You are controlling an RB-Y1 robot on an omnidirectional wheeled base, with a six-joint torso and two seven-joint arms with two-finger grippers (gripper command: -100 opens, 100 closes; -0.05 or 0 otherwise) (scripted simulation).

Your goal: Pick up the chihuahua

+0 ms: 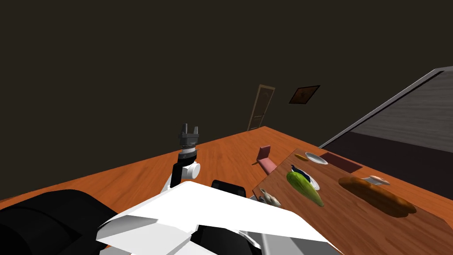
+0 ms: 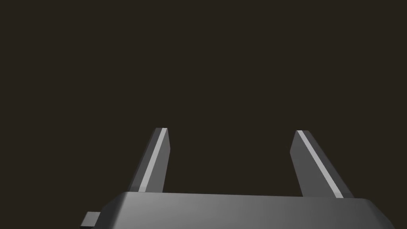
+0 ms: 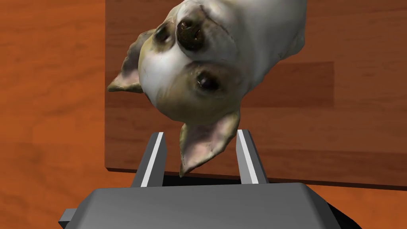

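Right claw [image 3: 201, 133] narrowed around one ear of the chihuahua [image 3: 190, 87] (pale, muzzle toward the camera), which is at the near corner of the counter [image 3: 338, 131], near a green vegetable [image 1: 304, 188]. Left claw [image 2: 232, 130] is raised well apart from the counter, fingers wide.

From my remote seat: my left end effector [image 1: 189, 129] stands raised at centre frame, fingers parted, against a dark wall. At lower right, the wooden tabletop [image 1: 354, 226] carries the chihuahua [image 1: 270, 198] at its lower-left corner, with a green vegetable [image 1: 305, 188], a brown loaf [image 1: 378, 197] and a white plate [image 1: 316, 158] beyond. A pink chair [image 1: 266, 159] stands on the orange floor [image 1: 132, 177] just beside the tabletop. Above them are a door [image 1: 261, 107] and a framed picture [image 1: 304, 94].
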